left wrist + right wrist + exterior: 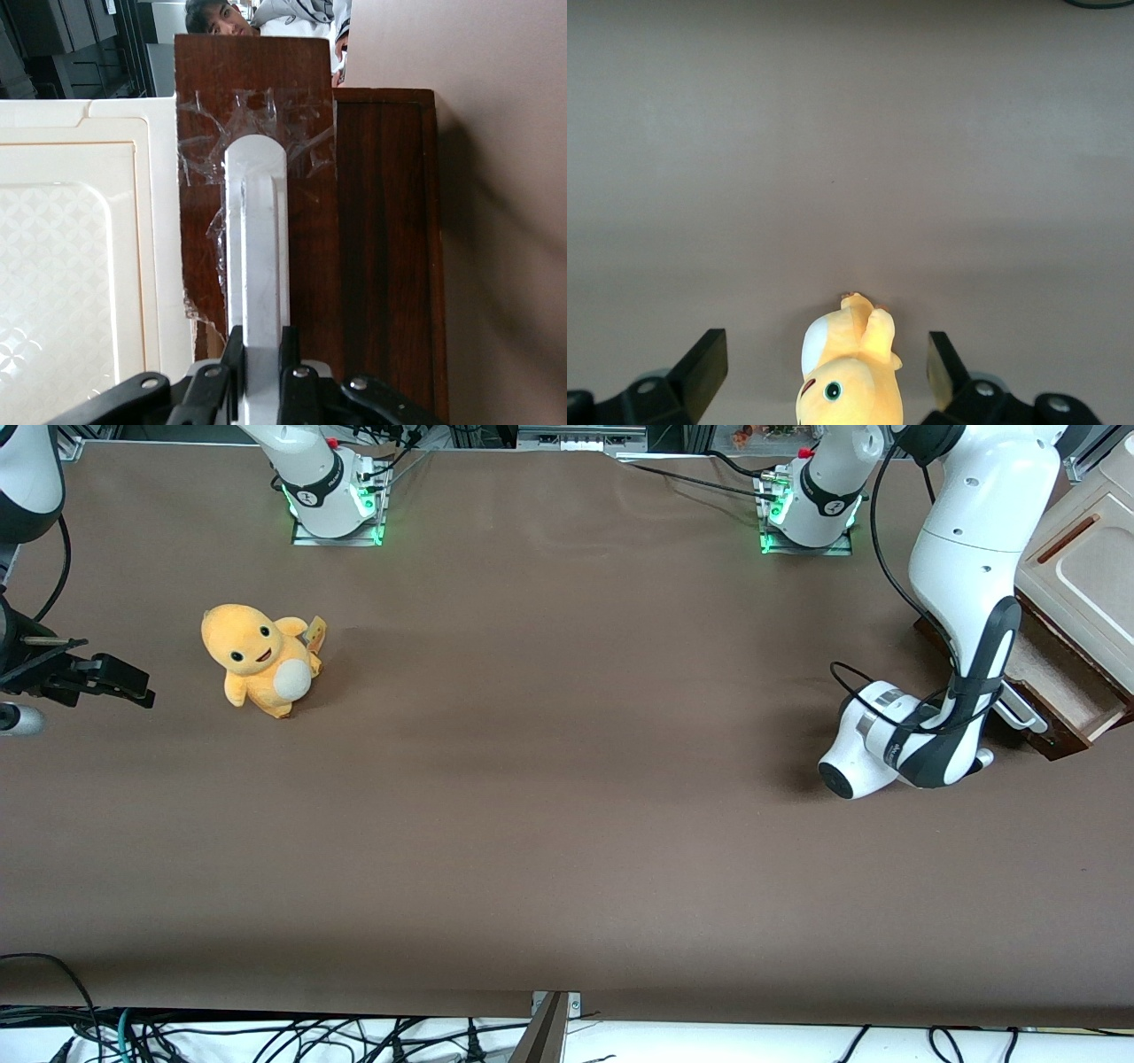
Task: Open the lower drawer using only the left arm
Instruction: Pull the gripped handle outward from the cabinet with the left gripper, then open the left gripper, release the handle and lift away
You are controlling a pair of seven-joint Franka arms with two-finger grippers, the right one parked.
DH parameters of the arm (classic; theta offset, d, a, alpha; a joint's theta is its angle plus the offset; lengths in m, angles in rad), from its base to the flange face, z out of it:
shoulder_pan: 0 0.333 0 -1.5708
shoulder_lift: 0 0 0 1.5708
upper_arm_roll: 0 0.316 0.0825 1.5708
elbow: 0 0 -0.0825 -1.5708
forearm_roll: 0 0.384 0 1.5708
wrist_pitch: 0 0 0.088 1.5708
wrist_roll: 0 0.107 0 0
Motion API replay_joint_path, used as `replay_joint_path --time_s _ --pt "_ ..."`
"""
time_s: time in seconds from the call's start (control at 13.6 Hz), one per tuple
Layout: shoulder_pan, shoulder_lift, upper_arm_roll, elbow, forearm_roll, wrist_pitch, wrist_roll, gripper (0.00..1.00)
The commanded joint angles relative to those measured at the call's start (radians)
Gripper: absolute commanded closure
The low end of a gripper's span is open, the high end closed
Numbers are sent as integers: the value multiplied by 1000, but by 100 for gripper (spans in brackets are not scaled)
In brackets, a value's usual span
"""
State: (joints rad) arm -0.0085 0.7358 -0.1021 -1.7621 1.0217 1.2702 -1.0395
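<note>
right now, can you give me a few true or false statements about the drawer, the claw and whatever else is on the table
1. The claw is closed around the lower drawer's white bar handle. True.
2. The lower drawer is fully shut. False: it is pulled partly out, its pale inside showing.
3. A yellow plush toy sits on the table toward the parked arm's end. True.
4. The plush toy lies inside the drawer. False: it is on the brown table, well away from the drawer.
5. The left arm is raised high, clear of the cabinet. False: it bends down to the drawer front.
</note>
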Motion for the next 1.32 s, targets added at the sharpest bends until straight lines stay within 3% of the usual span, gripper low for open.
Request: replay_joint_path --time_s 0.0,0.66,0.81,0.88,0.96,1.25 --pt "-13 -1 7 21 11 -12 44 88" --pt "-25 1 7 20 8 -14 42 86" --pt "-25 1 7 20 9 -15 44 59" --pt "-25 1 7 20 9 -18 45 33" --pt "-25 1 7 18 9 -18 53 0" --pt "-25 -1 7 20 11 -20 101 0"
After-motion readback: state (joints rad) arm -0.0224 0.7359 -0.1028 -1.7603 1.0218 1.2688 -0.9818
